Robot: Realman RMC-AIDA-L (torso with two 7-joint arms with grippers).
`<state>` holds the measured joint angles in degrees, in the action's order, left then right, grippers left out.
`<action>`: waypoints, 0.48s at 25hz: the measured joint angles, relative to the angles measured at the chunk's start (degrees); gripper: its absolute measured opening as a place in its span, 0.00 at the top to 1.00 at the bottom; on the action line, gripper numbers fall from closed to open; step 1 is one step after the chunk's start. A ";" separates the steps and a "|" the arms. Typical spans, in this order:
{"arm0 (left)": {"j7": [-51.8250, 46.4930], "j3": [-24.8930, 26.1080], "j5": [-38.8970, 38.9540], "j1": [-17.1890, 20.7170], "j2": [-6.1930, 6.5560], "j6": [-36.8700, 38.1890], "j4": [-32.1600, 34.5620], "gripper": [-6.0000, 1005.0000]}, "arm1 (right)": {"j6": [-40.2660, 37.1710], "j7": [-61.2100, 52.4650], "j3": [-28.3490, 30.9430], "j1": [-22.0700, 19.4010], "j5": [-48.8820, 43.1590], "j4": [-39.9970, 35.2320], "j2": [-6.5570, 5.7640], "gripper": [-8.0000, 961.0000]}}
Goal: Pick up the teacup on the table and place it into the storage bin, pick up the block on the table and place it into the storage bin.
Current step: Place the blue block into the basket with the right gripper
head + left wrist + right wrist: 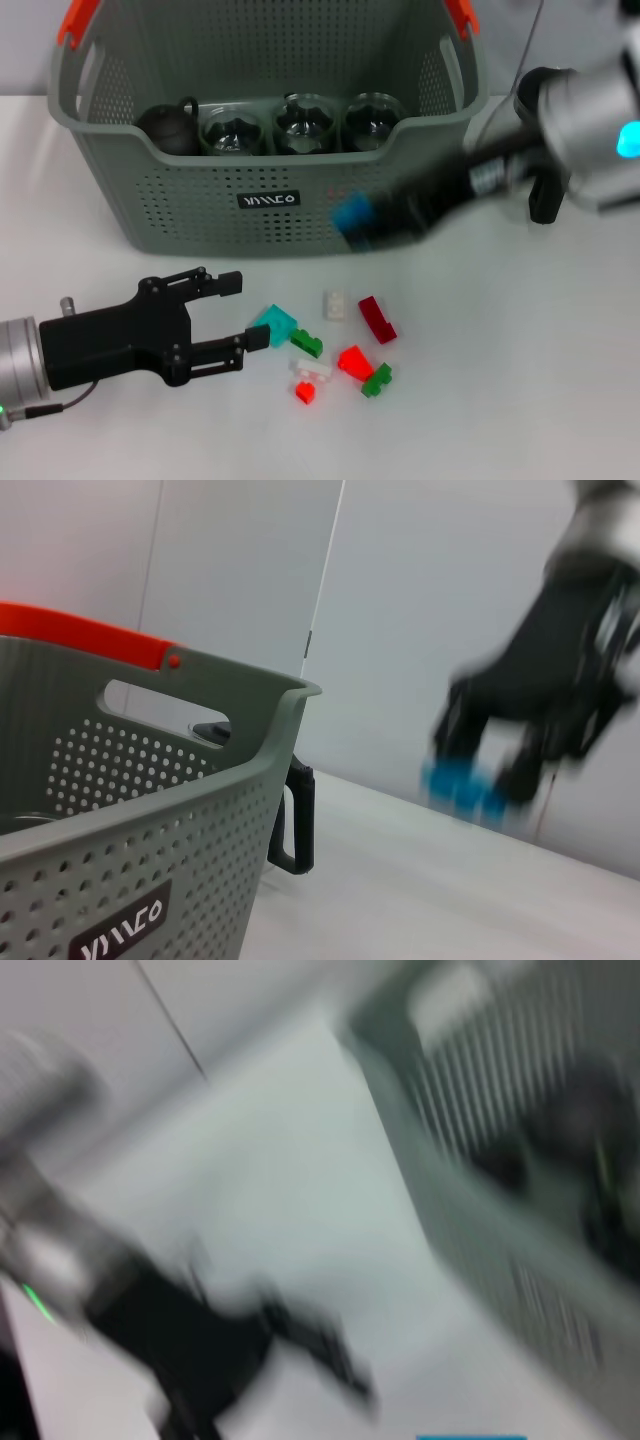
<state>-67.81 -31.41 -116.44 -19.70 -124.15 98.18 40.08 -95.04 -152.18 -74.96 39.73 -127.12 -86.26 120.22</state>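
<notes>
The right gripper (362, 222) hangs in front of the storage bin's (200, 200) near wall, clamped on a bright blue block (352, 214); in the left wrist view the same gripper (480, 780) shows in the distance, the blue piece (465, 785) pinched between its dark fingers above the white table (520, 380). Its black forearm slants up and to the robot's right toward a silver wrist joint with a cyan light, the whole limb smeared by motion.

The left gripper (243, 312) rests low over the table on the robot's left, its two black fingers (215, 284) spread apart and pointing at a scatter of small blocks: a cyan one (272, 322) just beside the lower fingertip, then green (306, 343), white (334, 304), dark red (377, 318) and bright red (353, 360) pieces close together.

The storage bin is a large grey-green perforated basket with orange handle pieces (76, 20) and a small black label (268, 200) in white lettering, standing at the far side of the table. Inside it sit a dark teapot (168, 128) and three clear glass cups (303, 122) in a row along the near wall.
</notes>
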 joint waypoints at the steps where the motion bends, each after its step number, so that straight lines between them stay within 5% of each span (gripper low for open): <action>1: 0.01 0.07 -0.03 0.01 -0.01 0.06 -0.02 0.24 | -0.05 0.98 2.20 1.11 2.30 -1.10 -0.03 0.55; 5: -0.01 0.16 -0.04 -0.18 -0.03 0.11 -0.08 0.24 | 3.64 6.73 10.08 9.04 4.85 5.06 -0.45 0.55; 12: -0.28 -0.07 -0.04 -1.31 0.02 0.28 -0.87 0.24 | 20.93 15.12 14.99 22.23 -0.11 33.29 -5.15 0.55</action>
<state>-68.09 -31.47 -116.48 -21.00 -124.13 98.46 39.21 -74.10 -137.06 -59.97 61.97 -127.23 -52.97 115.07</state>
